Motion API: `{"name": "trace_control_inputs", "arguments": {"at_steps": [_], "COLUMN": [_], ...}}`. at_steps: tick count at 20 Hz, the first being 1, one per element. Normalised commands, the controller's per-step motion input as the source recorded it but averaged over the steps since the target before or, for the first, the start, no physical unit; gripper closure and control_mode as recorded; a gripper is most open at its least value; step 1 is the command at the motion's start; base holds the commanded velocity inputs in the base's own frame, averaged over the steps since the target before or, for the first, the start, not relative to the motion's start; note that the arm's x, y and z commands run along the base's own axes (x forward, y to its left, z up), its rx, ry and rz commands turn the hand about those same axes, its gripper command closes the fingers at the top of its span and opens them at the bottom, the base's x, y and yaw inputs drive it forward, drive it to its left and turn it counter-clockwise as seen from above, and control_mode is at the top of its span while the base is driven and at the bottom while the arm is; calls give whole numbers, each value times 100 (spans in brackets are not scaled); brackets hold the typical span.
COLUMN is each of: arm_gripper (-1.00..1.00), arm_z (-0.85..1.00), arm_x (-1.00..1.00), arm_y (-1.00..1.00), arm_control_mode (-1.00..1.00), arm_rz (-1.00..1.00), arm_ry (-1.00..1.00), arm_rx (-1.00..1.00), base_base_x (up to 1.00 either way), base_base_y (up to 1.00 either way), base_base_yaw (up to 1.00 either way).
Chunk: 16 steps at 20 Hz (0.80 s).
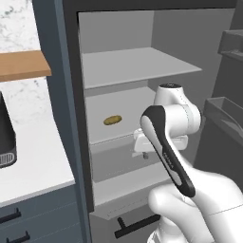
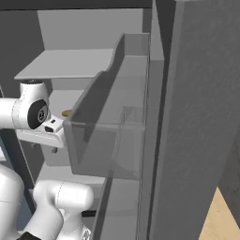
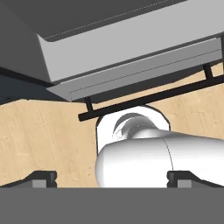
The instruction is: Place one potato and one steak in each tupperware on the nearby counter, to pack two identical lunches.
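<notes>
One potato (image 1: 112, 120), a small oval yellow-brown lump, lies on the middle shelf of the open fridge; its edge peeks out as the potato (image 2: 66, 113) behind the door bin. My gripper (image 1: 144, 153) hangs in front of that shelf, to the right of and a little below the potato, pointing down. In the hand view the gripper (image 3: 113, 179) is open, its fingertips (image 3: 43, 178) wide apart with nothing between them. The white counter (image 1: 33, 161) lies to the left of the fridge. The steak and the tupperware are out of view.
The open fridge door with its grey bin (image 2: 112, 131) stands close on the right. A dark appliance (image 1: 5, 137) sits on the counter under a wooden shelf (image 1: 23, 64). A black bar handle (image 1: 137, 225) fronts the fridge's bottom drawer.
</notes>
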Motion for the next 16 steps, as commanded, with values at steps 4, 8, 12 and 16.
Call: {"name": "trace_control_inputs", "arguments": {"at_steps": [4,8,12,16], "arm_gripper": [-100,-100,-100,-100], "arm_z": [0,-3,-19,-21], "arm_x": [0,4,9,77], "arm_y": [0,0,-8,-29], "arm_control_mode": [100,-100,-100,-100], "arm_rz": [0,1,6,4], "arm_ry": [0,0,-11,-12], "arm_rx": [0,0,0,0], "base_base_x": [15,17,0,0], "base_base_y": [-8,0,0,0], "base_base_yaw": [7,3,0,0]}}
